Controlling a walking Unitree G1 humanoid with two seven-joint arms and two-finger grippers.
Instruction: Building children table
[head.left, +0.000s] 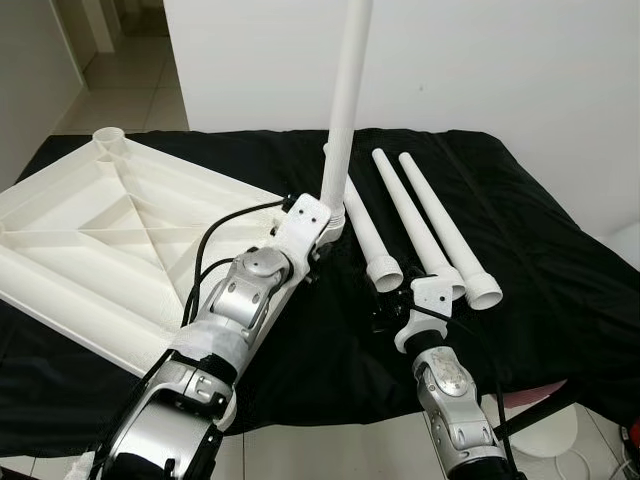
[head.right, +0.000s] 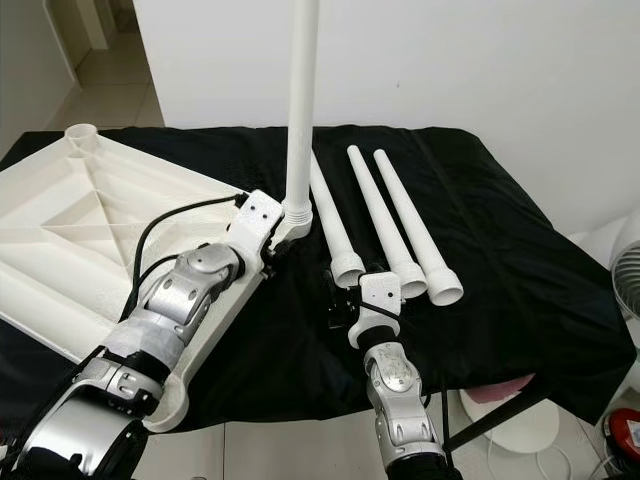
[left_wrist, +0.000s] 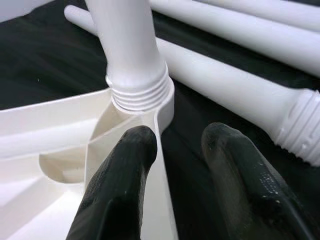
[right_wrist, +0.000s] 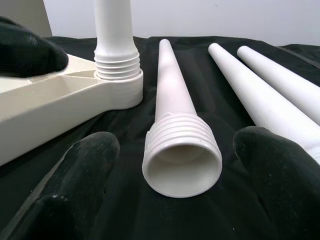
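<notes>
The white plastic tabletop (head.left: 100, 230) lies upside down on the black cloth. One white leg (head.left: 348, 90) stands upright in its right corner socket (left_wrist: 150, 105). My left gripper (left_wrist: 180, 137) is open at that corner, one finger above the tabletop's inner side and the other outside its wall. Three more legs lie side by side on the cloth: the nearest leg (right_wrist: 175, 100), a middle leg (head.left: 410, 215) and an outer leg (head.left: 445, 225). My right gripper (right_wrist: 177, 142) is open, its fingers on either side of the nearest leg's threaded end without touching it.
The black-covered table (head.left: 560, 280) ends at a front edge close to me, with tiled floor below. A white wall (head.left: 500, 60) stands behind. A fan (head.right: 625, 280) and a pink object (head.right: 500, 388) sit low at the right. Another socket (head.left: 108, 135) marks the tabletop's far corner.
</notes>
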